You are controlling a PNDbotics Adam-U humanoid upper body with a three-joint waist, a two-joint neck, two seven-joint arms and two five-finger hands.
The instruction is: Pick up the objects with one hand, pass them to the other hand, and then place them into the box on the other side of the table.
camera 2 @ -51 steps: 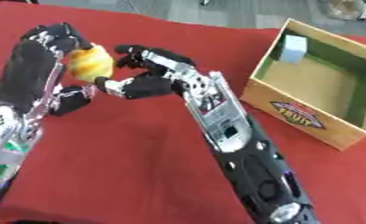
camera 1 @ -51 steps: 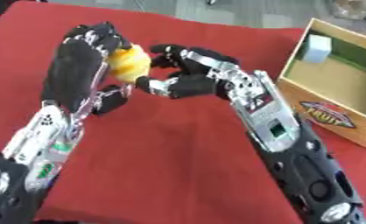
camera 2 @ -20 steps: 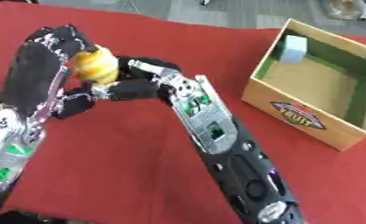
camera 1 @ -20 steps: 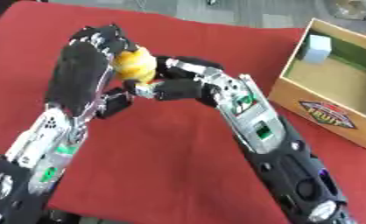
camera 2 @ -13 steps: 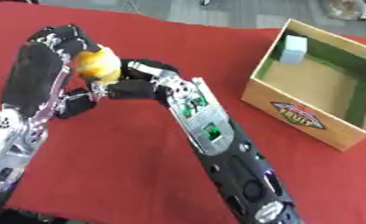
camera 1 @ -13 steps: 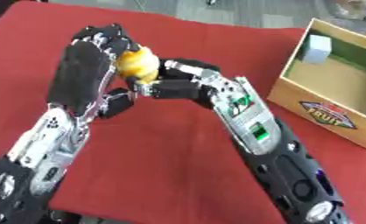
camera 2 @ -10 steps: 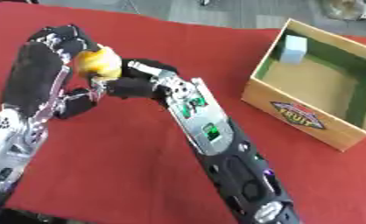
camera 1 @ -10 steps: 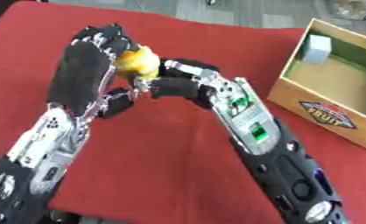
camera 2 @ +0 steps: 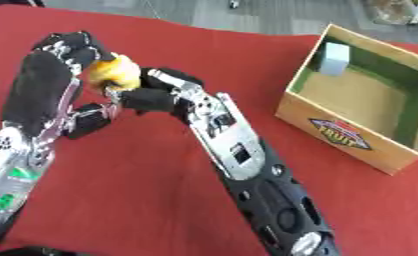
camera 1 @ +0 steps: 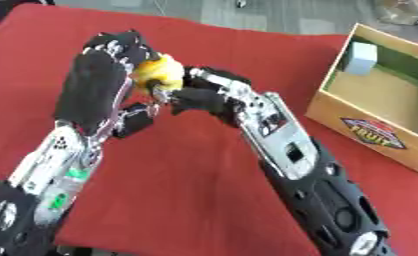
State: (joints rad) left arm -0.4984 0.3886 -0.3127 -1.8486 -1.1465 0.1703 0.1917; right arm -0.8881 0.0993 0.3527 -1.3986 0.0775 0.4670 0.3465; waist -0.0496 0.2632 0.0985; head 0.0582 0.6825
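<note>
Yellow round object [camera 1: 160,73] sits raised over the red worktop [camera 1: 186,165], gripped by left hand [camera 1: 103,87] fingers; right hand [camera 1: 204,95] fingers curl against it. Wooden box [camera 2: 352,135] stands right.

Yellow object [camera 1: 160,71] partly covered by left hand [camera 1: 103,85] and right hand [camera 1: 204,95]; shape unclear. Box [camera 1: 383,132] cut off at the picture's right edge.

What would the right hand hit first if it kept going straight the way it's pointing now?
Probably the yellow object. The right hand points toward the robot's left, and its fingers already seem to be at that object, held by the left hand. Just beyond is the left hand itself; depth is hard to judge.
</note>
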